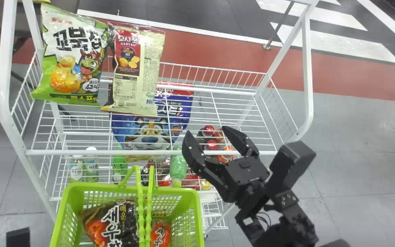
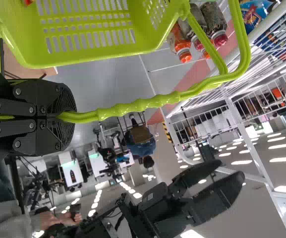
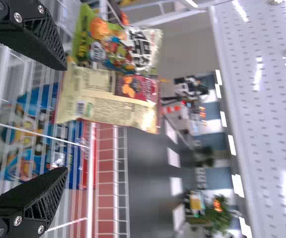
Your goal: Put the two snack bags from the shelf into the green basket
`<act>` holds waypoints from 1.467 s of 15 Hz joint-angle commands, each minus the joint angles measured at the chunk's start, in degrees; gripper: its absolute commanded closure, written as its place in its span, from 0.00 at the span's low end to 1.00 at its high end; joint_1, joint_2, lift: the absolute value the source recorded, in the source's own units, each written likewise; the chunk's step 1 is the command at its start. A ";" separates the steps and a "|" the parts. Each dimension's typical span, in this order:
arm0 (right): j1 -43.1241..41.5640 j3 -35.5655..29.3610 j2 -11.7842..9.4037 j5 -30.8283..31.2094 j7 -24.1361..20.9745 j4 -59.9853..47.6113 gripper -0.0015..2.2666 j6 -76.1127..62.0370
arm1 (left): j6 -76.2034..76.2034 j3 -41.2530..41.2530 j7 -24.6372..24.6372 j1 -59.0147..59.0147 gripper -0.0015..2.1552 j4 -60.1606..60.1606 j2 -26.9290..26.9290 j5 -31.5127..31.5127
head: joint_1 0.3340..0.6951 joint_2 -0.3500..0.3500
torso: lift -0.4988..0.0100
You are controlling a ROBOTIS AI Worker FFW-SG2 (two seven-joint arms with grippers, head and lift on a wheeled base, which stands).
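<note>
My right gripper (image 1: pixel 214 140) stands open over the front rail of the shelf's top tier, with nothing between its fingers; the right wrist view shows the gripper (image 3: pixel 63 119) facing both bags. The green snack bag (image 1: pixel 70 61) stands at the top tier's left end. Beside it on the right is the cream and red snack bag (image 1: pixel 135 72), also upright; in the right wrist view this cream bag (image 3: pixel 108 99) is the nearer one. The green basket (image 1: pixel 197 206) is in front of the shelf, holding a dark snack bag and a red one. My left gripper (image 2: pixel 68 116) is shut on the basket's handle.
The white wire shelf (image 1: pixel 149 152) has front and side rails and an upright (image 1: pixel 307 75) on the right. Its lower tier carries a blue tiger bag (image 1: pixel 149 130), a green bottle (image 1: pixel 178 168) and several other bottles, below the top tier and behind the basket.
</note>
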 commanded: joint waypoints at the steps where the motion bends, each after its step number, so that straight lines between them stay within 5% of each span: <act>1: 3.31 0.61 0.73 0.55 -1.35 3.90 0.04 -12.11 | -1.37 0.12 -0.14 0.54 0.85 0.09 0.12 0.00 | 1.00 0.00 | 0.96; 22: 5.51 3.07 0.99 2.57 -4.07 4.17 0.04 -11.94 | -2.07 1.70 -1.11 3.35 0.85 -0.97 0.65 0.79 | 1.00 0.00 | 0.96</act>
